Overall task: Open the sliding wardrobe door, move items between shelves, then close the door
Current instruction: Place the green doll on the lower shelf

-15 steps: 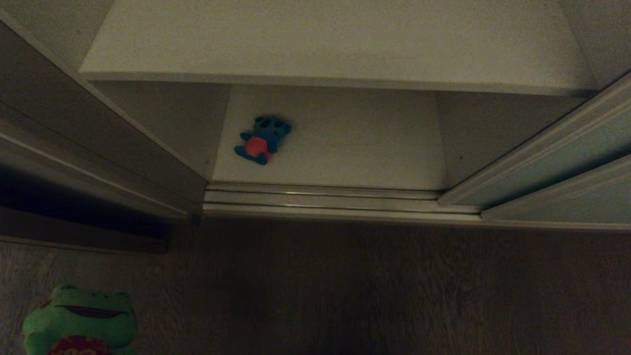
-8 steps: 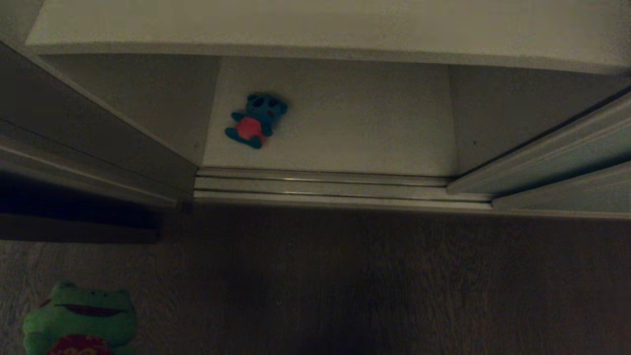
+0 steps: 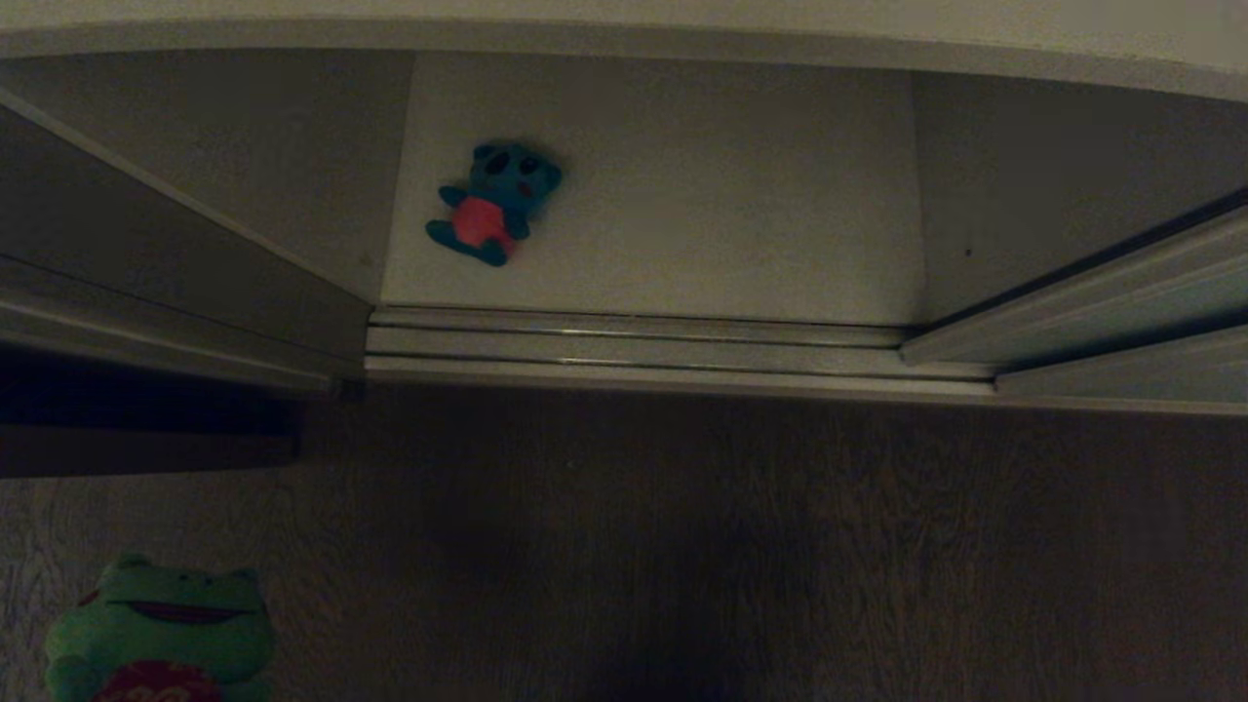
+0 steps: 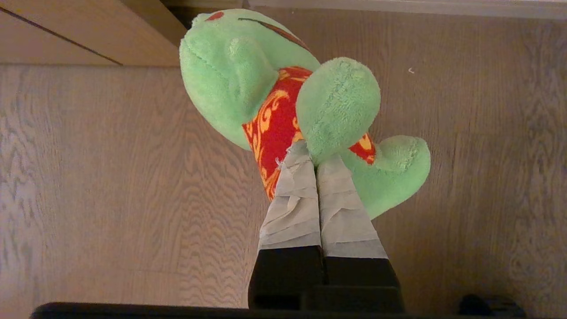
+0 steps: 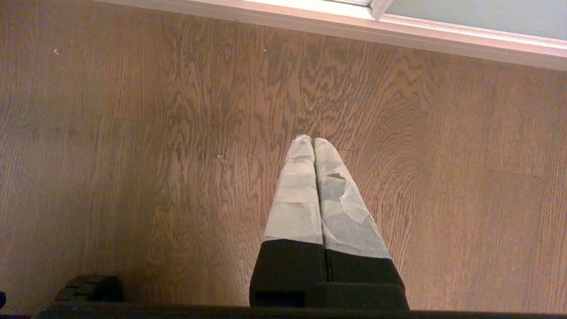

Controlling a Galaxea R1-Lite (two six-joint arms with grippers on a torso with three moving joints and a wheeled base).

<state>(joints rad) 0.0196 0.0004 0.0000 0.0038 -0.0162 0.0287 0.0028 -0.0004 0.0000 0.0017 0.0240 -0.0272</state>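
**Wardrobe bay, door slid aside**

While the sliding wardrobe door (image 3: 1121,292) stands at the right, the blue toy (image 3: 490,203) is found on the bottom shelf (image 3: 702,195), left part. The green frog (image 4: 283,97) is gripped by the left gripper (image 4: 315,153), outside that shelf above the wooden floor (image 5: 133,133). The right gripper (image 5: 313,141) is closed on nothing.

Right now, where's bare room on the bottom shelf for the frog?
Bottom shelf is bare from the blue toy across to the right wall. Only crowded spot: the left side, where that toy lies. Left gripper holds the frog.
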